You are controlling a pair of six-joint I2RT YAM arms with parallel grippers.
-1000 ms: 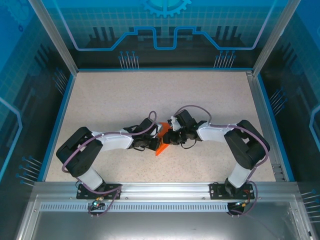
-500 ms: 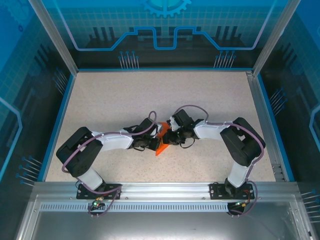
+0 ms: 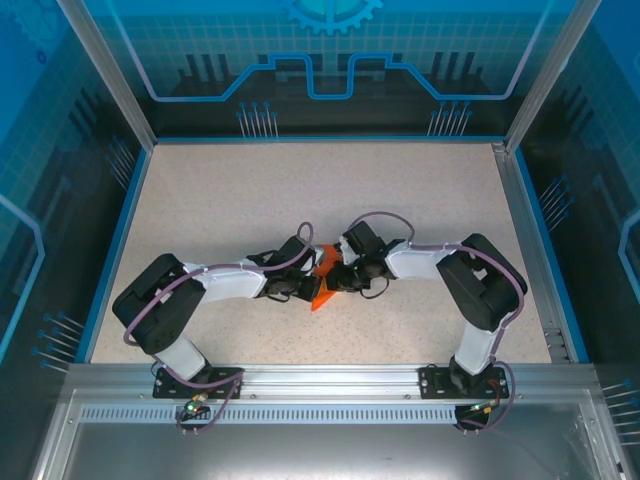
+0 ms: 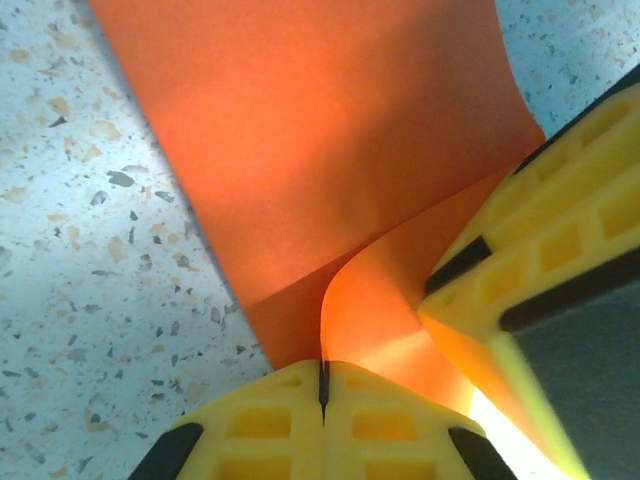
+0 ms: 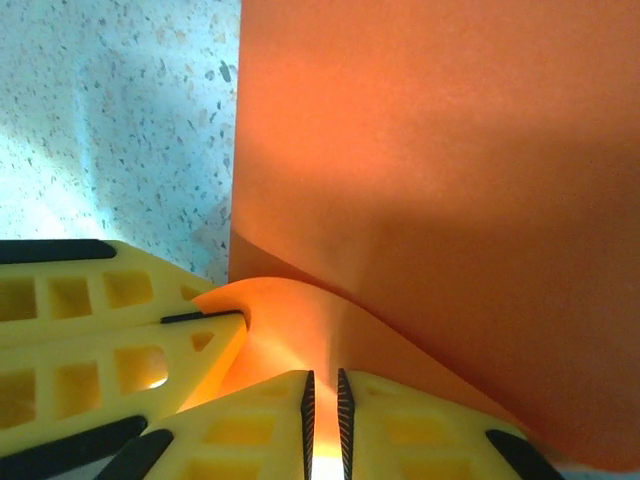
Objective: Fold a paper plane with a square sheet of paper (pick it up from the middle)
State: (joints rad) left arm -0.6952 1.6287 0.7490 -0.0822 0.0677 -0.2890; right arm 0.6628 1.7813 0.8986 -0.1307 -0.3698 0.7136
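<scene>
Seen from above, the sheet of paper point(image 3: 321, 291) is lying near the middle of the counter point(image 3: 300, 190), a little toward 6 o'clock. The left hand point(image 3: 308, 287) is meeting it from 9 o'clock and the right hand point(image 3: 334, 281) from 3 o'clock, and the two hands are very close together. In the left wrist view, the left hand point(image 4: 322, 385) is sitting at 6 o'clock with its fingers pressed tight together, pinching a curled-up edge of the sheet of paper point(image 4: 330, 130). A finger point(image 4: 540, 240) of the right hand is poking in at 4 o'clock. The rest of the paper is lying on the speckled counter point(image 4: 90, 250) toward 12 o'clock. In the right wrist view, the right hand point(image 5: 323, 410) is sitting at 6 o'clock, its fingers nearly together with just a thin slit, open at the lifted fold of the sheet of paper point(image 5: 450, 180). The left hand's fingers point(image 5: 100, 330) are coming in at 8 o'clock, touching the same fold.
</scene>
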